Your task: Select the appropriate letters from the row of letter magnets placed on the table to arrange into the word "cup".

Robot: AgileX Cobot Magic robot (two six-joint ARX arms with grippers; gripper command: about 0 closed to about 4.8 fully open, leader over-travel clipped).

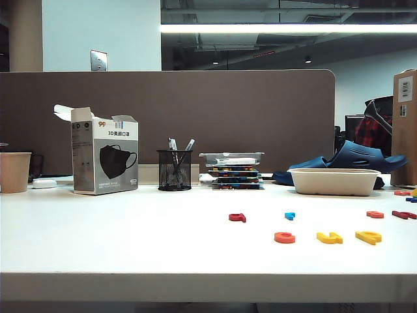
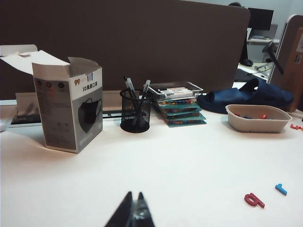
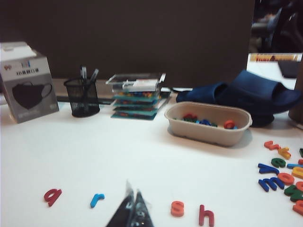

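On the white table (image 1: 130, 241), the front row reads an orange-red "c" (image 1: 285, 237), then a yellow letter (image 1: 330, 238), then another yellow letter (image 1: 368, 237), side by side. Behind them lie a dark red letter (image 1: 237, 217), a small blue letter (image 1: 290, 215), an orange-red "s" (image 1: 374, 214) and a dark red "h" (image 1: 404, 214). Neither arm shows in the exterior view. My left gripper (image 2: 134, 196) is shut and empty above bare table, away from the dark red letter (image 2: 254, 200) and blue letter (image 2: 281, 189). My right gripper (image 3: 132, 190) is shut and empty, between the blue letter (image 3: 97, 199) and the "s" (image 3: 177, 208).
A beige tray (image 1: 333, 181) holding loose letters stands at the back right, with more letters (image 3: 284, 172) scattered beside it. A mask box (image 1: 104, 158), a mesh pen cup (image 1: 174, 169), stacked cases (image 1: 234, 171), a paper cup (image 1: 14, 171) and blue slippers (image 1: 355, 158) line the back.
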